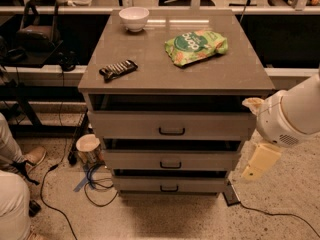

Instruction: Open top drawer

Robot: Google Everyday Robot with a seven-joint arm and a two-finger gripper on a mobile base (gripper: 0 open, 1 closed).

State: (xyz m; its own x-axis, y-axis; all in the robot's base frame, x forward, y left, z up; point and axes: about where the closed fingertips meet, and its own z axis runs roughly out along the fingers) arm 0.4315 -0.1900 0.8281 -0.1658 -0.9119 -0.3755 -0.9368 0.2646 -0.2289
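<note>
The top drawer [172,125] is the uppermost and tallest of three grey-beige drawers in a cabinet, with a small black bar handle [172,131] at its centre. Its front sits slightly out from the cabinet, with a dark gap above it under the top. My gripper [259,158], cream-coloured on a white rounded arm [292,116], hangs at the cabinet's right side, level with the top and middle drawers. It is to the right of the handle and not touching it.
On the cabinet top lie a white bowl [134,18], a green snack bag [196,46] and a dark candy bar [118,69]. The middle drawer [171,160] and bottom drawer [169,184] sit below. A cup [88,147], cables and a person's leg [12,199] are at the left.
</note>
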